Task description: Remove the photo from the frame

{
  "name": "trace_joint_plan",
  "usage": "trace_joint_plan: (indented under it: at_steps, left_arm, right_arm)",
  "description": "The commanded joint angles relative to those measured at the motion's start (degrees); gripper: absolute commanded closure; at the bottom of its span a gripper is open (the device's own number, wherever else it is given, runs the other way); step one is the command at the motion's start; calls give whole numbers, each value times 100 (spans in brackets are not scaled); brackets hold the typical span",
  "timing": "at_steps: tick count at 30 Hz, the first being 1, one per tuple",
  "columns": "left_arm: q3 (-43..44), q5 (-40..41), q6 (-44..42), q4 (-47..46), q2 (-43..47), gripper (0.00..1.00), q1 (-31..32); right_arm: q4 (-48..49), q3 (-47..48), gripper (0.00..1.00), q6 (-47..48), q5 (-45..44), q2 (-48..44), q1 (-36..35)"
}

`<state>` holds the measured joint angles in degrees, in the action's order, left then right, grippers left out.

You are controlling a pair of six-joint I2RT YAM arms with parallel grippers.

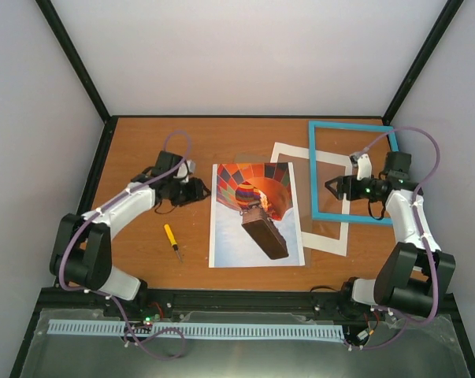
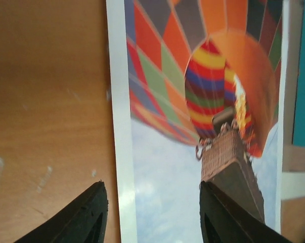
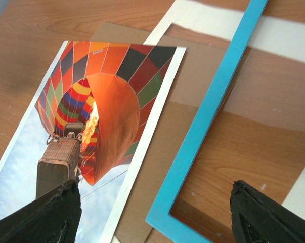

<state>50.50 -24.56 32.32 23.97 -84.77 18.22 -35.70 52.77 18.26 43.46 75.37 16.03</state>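
Beside the frame (image 1: 313, 169), the photo (image 1: 253, 228) lies flat.

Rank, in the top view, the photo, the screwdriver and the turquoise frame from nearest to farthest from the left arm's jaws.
1. photo: just to their right, mid-table.
2. screwdriver: left of the photo, towards the near edge.
3. frame: far right, towards the back.

Soft, even light falls on a brown wooden tabletop (image 1: 142, 142), boxed in by 3 pale grey panels: a back wall (image 1: 253, 47), left wall (image 1: 24, 118) and right wall (image 1: 462, 157). 2 black struts (image 1: 72, 59) rise from the far corners. A white slotted cable duct (image 1: 198, 329) lines the near edge, above a grey metal surface (image 1: 245, 361).
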Motion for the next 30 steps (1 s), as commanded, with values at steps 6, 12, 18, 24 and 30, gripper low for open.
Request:
trace_joint_plan:
  at_steps: [6,12,18,24,30]
  left_arm:
    - [1470,2037,-1126,699,731,42,-121]
    - [1489,3403,-1660,71,1502,16,-125]
    - [1264,4420,-1227,-454,1987,0,-125]
    - [1497,4813,-630,5,1843,0,-125]
    - [1431,4778,-711,-264,2127,0,-123]
  right_arm:
    - [-536,952,21,763,-474,-344,-14]
    - [-701,1354,17,788,-768,-580,-12]
    - [-591,1827,8,320,-794,-854,-12]
    - [632,1462,0,-816,-1281,-1276,-12]
    - [893,1296,0,-1227,-1463,-1156,-10]
